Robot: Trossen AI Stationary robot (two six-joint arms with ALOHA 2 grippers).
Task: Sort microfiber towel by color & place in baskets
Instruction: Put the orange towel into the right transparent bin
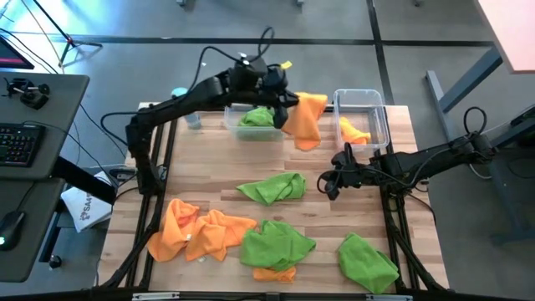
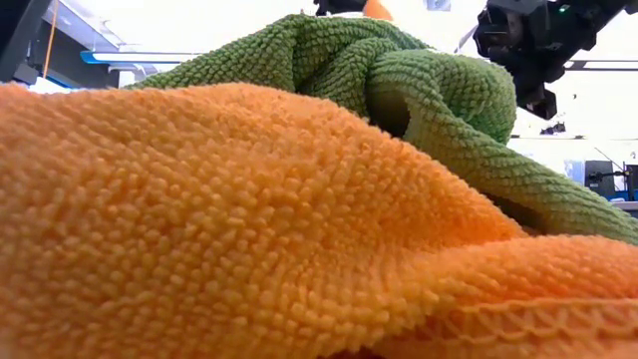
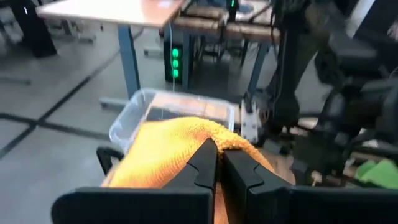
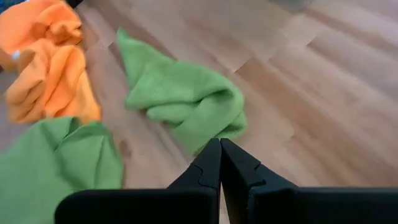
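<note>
Left claw (image 1: 288, 99) hangs above the far middle of the wooden surface (image 1: 209, 163), its fingers (image 3: 205, 163) pressed together on an orange towel (image 1: 306, 119) that droops from it in the air, between the two baskets. From the left wrist view the same orange cloth bulges over the pinched fingers, with the narrower clear basket (image 3: 134, 118) just beyond it. That narrower basket (image 1: 380, 117) sits at the far right of the surface and has an orange towel (image 1: 353, 131) lying inside it. The wider basket (image 1: 238, 124) sits just left of the hanging towel and holds a green towel (image 1: 257, 117); a small light-blue bottle (image 1: 185, 107) stands to its left, partly hidden by the arm. Right claw (image 1: 333, 186) hovers low over the middle right of the surface, its fingers (image 4: 217, 163) closed against each other and gripping nothing, just beside a loose green towel (image 1: 272, 188). Nearer the front edge lie a crumpled heap of orange towels (image 1: 201, 232), a green towel (image 1: 276, 244) resting on another orange one (image 1: 274, 272), and a further green towel (image 1: 366, 263) at the front right. The low view is filled by orange (image 2: 199, 229) and green (image 2: 439, 110) cloth close to the lens.
</note>
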